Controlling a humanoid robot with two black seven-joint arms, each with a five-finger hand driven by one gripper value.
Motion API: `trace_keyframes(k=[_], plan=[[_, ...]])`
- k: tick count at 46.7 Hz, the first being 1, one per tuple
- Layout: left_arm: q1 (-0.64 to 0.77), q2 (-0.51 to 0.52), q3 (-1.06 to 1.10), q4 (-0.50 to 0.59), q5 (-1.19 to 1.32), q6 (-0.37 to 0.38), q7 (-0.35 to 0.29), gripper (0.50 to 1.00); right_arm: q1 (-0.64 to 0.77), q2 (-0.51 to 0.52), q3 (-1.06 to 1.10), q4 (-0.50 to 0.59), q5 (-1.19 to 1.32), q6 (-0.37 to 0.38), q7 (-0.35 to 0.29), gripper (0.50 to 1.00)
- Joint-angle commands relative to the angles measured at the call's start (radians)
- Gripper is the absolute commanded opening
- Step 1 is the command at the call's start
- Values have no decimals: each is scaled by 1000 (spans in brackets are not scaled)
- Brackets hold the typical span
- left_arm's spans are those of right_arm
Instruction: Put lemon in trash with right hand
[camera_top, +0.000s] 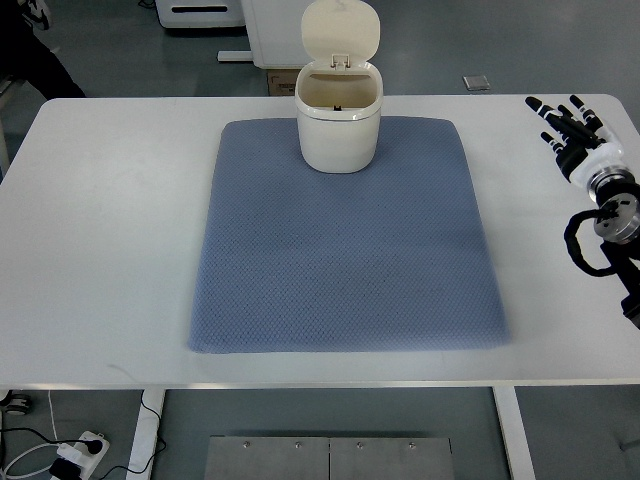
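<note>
A cream trash bin (339, 125) stands at the far middle of the blue mat (340, 260), its lid flipped up and open. I can see into its mouth, where only a small dark spot shows. No lemon is visible anywhere on the table. My right hand (567, 124) hovers over the far right of the white table (110, 230), well to the right of the bin, fingers spread and holding nothing. The left arm does not show.
A black cable loops beside the right wrist (590, 245). Beyond the table's far edge stand white furniture and a cardboard box (280, 82). A power strip (75, 452) lies on the floor at lower left.
</note>
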Motion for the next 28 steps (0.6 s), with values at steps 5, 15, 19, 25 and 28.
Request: trace_keyframes(k=[5,15,19,25,28], plan=[[0,0,0,0,0,-1,0,1000,-36,27,-2,33,-3,0,144,1000],[0,0,0,0,0,0,0,1000,-68,71,-2,53,-11,0,156,1000],[0,0,0,0,0,0,0,1000,-85,91,-1,55,-15,0,161,1000],[0,0,0,0,0,0,0,1000,-113,125,7,55,-17,2,164,1000],[0,0,0,0,0,0,0,1000,-131,142,22,56,-17,3,164,1000]])
